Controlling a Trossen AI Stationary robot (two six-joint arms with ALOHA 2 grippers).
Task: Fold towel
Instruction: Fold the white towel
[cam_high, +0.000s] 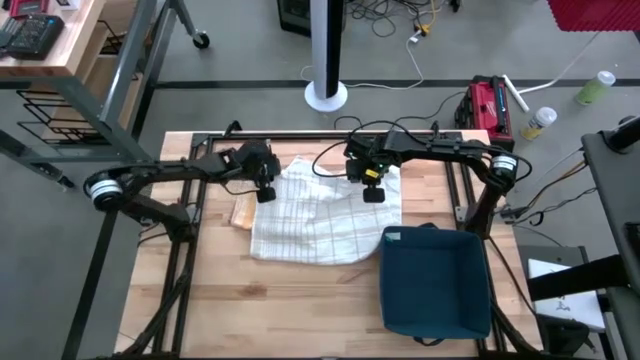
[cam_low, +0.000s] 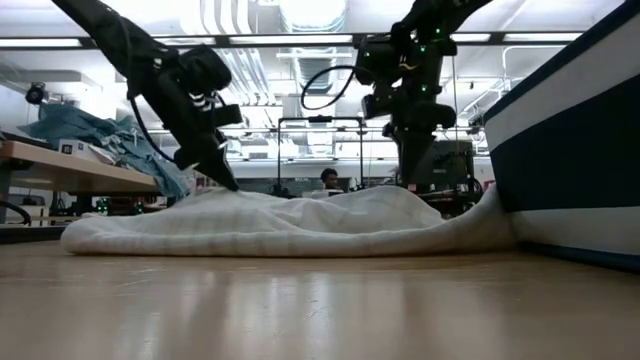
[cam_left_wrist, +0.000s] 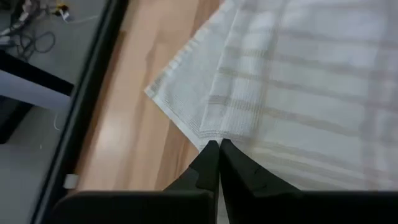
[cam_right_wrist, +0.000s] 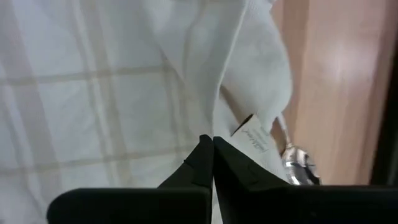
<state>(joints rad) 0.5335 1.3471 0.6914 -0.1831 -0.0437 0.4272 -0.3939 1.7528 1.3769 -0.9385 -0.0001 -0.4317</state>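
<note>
Wooden worktop (cam_high: 210, 300) carries a rumpled white checked cloth towel (cam_high: 320, 220) at frame centre. Left pincer (cam_high: 265, 194) is closed above its upper-left edge; right pincer (cam_high: 372, 194) is closed above its upper-right edge.

A rumpled white towel (cam_low: 290, 220) is lying across the wooden table (cam_low: 320, 305), its edge touching a dark blue bin (cam_low: 575, 150). Two grippers are above the towel, left gripper (cam_low: 228, 180) and right gripper (cam_low: 410, 178).

Robotics lab (floor cables (cam_high: 400, 20), ceiling strip lights (cam_low: 300, 40), cluttered workbench (cam_low: 60, 160)).
</note>
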